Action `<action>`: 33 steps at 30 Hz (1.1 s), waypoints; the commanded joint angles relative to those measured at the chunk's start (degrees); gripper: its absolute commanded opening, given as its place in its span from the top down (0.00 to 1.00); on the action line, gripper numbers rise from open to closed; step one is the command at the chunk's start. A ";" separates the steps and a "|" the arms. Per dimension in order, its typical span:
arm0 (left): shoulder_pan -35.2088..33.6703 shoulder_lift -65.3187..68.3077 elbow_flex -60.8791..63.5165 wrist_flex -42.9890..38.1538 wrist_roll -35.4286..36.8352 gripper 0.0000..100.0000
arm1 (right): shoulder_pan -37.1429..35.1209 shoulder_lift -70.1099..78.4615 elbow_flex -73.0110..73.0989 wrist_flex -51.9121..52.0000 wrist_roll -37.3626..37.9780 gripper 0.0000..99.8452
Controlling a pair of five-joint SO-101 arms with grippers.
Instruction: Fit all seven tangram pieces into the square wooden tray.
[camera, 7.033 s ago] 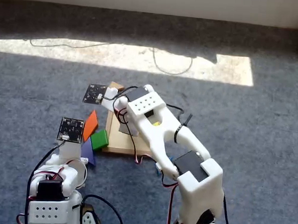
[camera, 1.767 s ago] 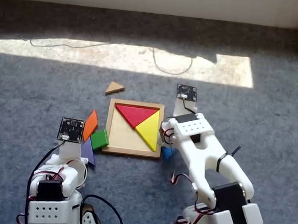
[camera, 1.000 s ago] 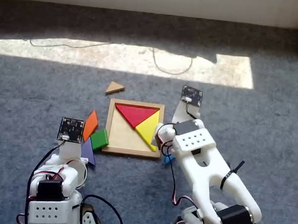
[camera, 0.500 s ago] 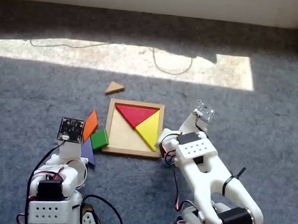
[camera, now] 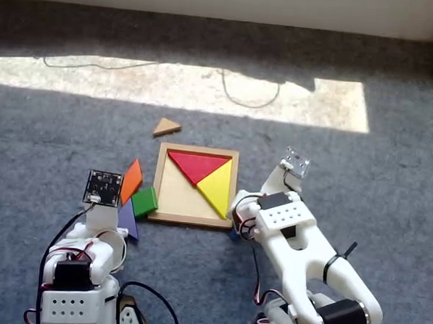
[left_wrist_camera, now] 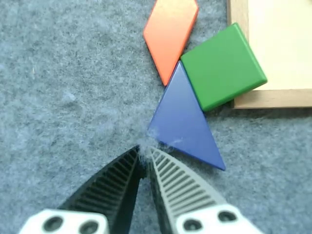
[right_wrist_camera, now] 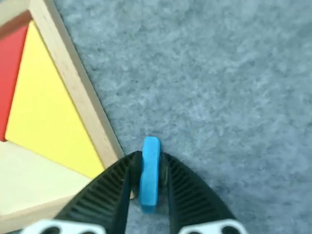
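Observation:
The square wooden tray (camera: 161, 188) lies on the carpet with a red triangle (camera: 196, 164) and a yellow triangle (camera: 216, 189) in it. My right gripper (right_wrist_camera: 148, 168) is shut on a light blue piece (right_wrist_camera: 149, 173), held on edge just outside the tray's near right corner (right_wrist_camera: 105, 141). Left of the tray lie an orange parallelogram (left_wrist_camera: 170, 33), a green square (left_wrist_camera: 223, 67) and a dark blue triangle (left_wrist_camera: 185, 122). My left gripper (left_wrist_camera: 145, 155) is shut, its tips at the dark blue triangle's edge. A tan triangle (camera: 166, 127) lies beyond the tray.
Grey carpet all around, with a sunlit strip and a thin cable (camera: 241, 98) at the back. The right arm's body (camera: 299, 246) stands over the carpet right of the tray. Open carpet stretches to the right and far left.
The right arm pulled back from over the tray to its right side, then drew in toward the tray's near right corner, where the light blue piece is now mostly hidden under it. The left arm stayed still.

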 commanded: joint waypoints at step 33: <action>-0.40 -2.33 1.10 0.26 -0.18 0.99 | -10.24 -0.22 -13.32 -12.79 39.91 1.00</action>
